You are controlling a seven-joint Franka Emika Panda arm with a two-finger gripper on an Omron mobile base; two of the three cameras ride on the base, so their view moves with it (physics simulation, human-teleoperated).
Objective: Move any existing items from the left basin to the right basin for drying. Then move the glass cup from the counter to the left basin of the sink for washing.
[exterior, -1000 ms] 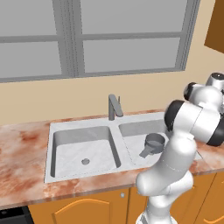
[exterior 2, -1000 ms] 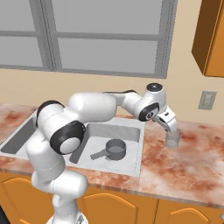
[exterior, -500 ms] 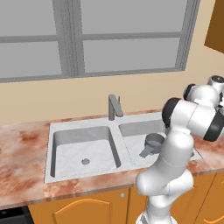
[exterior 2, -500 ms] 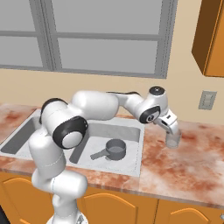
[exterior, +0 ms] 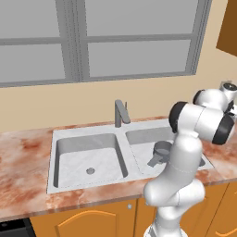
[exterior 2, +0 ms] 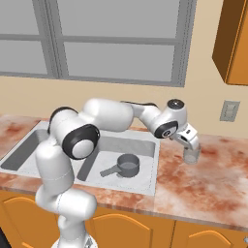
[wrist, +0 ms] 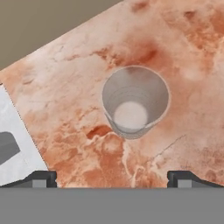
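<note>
The glass cup [wrist: 135, 103] stands upright on the marbled counter [exterior 2: 213, 179], just right of the sink [exterior 2: 150, 181]. My gripper [exterior 2: 190, 147] hangs directly over the cup [exterior 2: 192, 156] with its jaws open wide and nothing between them; in the hand view the gripper [wrist: 113, 177] sits above the cup's rim. The dark grey pot [exterior 2: 127, 165] lies in the right basin [exterior 2: 145, 150] with its handle pointing left, and it shows too as the pot [exterior: 162, 149]. The left basin [exterior: 74, 152] shows its round drain hole.
A grey faucet [exterior: 120, 113] rises behind the sink's middle divider. A window and beige wall run behind the counter. An orange wall cabinet [exterior 2: 235, 43] hangs at the upper right, with a wall socket [exterior 2: 228, 110] below it. Orange cabinets stand under the counter.
My gripper has shifted slightly right and down, closer over the glass cup, still open. The pot and the cup have not moved.
</note>
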